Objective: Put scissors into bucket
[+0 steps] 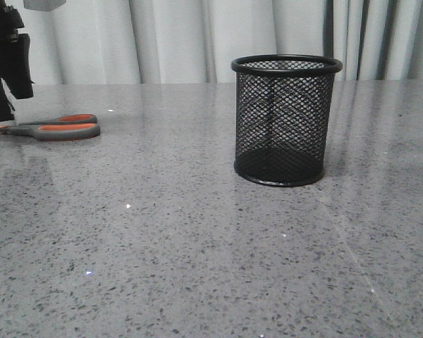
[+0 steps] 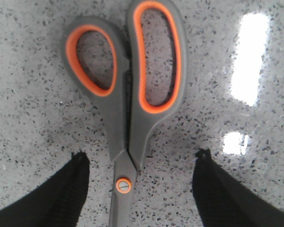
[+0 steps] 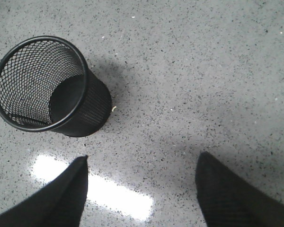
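Observation:
The scissors (image 1: 60,127) lie flat on the grey speckled table at the far left, handles toward the middle, blades running off the left edge. In the left wrist view the scissors (image 2: 128,118) lie between my open fingers, pivot screw roughly midway. My left gripper (image 2: 141,158) is open, its dark body (image 1: 3,67) just above the blades in the front view. The black mesh bucket (image 1: 285,120) stands upright and empty right of centre. My right gripper (image 3: 142,161) is open and empty above bare table, with the bucket (image 3: 47,85) beyond and to one side.
The grey speckled table (image 1: 197,253) stretches across the whole front. Pale curtains (image 1: 183,39) hang behind its far edge. Bright lamp reflections show on the table in both wrist views.

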Robot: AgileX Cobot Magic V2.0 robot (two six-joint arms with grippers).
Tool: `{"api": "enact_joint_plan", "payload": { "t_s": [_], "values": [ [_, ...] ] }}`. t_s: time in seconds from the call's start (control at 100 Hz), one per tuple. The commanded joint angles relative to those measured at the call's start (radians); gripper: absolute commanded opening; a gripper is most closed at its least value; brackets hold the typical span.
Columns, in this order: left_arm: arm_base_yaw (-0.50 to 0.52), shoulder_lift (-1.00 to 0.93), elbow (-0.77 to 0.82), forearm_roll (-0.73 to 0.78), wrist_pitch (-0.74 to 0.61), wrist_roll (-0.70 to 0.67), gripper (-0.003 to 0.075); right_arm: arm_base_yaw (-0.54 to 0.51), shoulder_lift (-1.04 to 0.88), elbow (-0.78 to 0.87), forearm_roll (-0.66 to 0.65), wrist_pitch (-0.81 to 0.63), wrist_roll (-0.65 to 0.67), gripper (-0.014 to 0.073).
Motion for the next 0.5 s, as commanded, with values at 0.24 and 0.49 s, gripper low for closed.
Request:
{"api": "enact_joint_plan", "payload": {
  "t_s": [0.24, 0.49],
  "values": [
    [-0.007, -0.01, -0.042, -0.017, -0.001, 0.031, 0.0442, 0.001, -0.012, -0.032, 0.011, -0.053, -0.018, 0.0437],
    [-0.007, 0.009, -0.064, -0.034, -0.021, 0.031, 0.0442, 0.001, -0.012, -0.032, 0.011, -0.053, -0.018, 0.0437]
  ]
}}
